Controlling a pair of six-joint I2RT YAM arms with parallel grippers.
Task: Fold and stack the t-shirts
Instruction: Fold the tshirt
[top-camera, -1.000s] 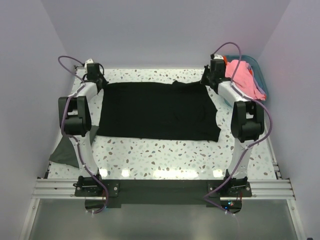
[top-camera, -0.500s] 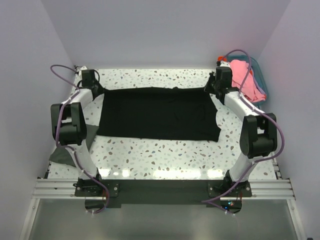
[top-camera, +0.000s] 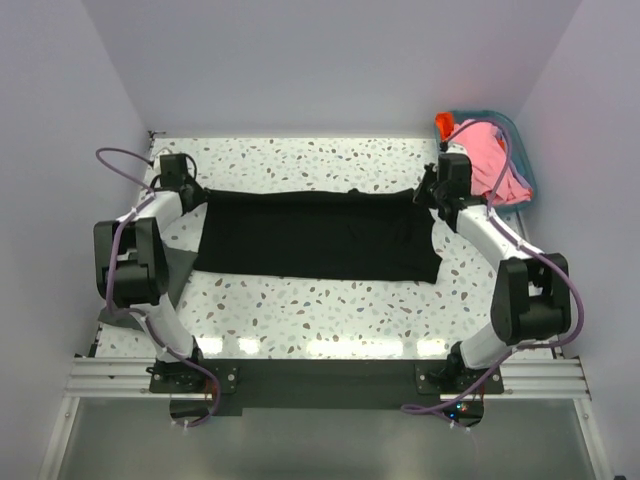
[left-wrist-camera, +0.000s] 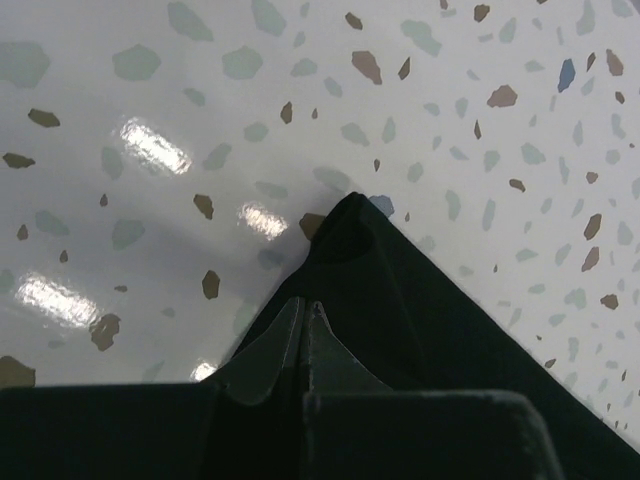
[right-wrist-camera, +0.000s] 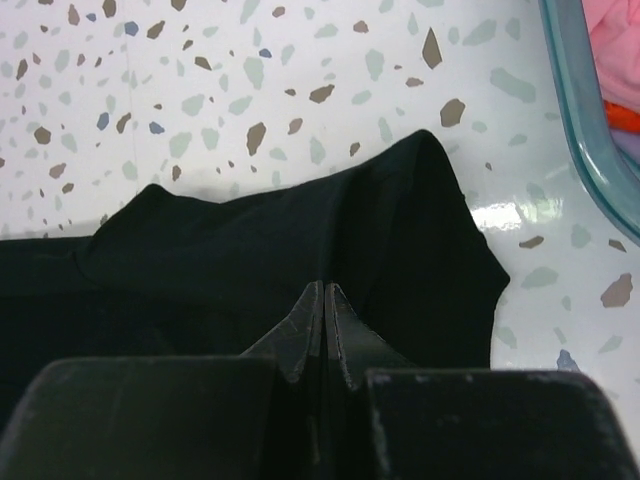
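Black t-shirt (top-camera: 315, 235) lies partly on speckled counter (top-camera: 330, 300), far edge held up; left claw (left-wrist-camera: 303, 312) & right claw (right-wrist-camera: 325, 292) each pinched tight on a far corner. Pink t-shirt (top-camera: 488, 155) in teal basket (top-camera: 512, 123), far rt.

You had a glossy surface (top-camera: 320, 310) with a speckled stone look, throwing back lamp glare. The black t-shirt (top-camera: 315, 235) was soft matt cloth, and the pink t-shirt (top-camera: 488, 158) was cloth too. The basket (right-wrist-camera: 580, 110) was smooth, semi-clear teal plastic. The left fingers (left-wrist-camera: 275, 345) looked like smooth dark plastic. The front rail (top-camera: 540, 378) was bare metal.
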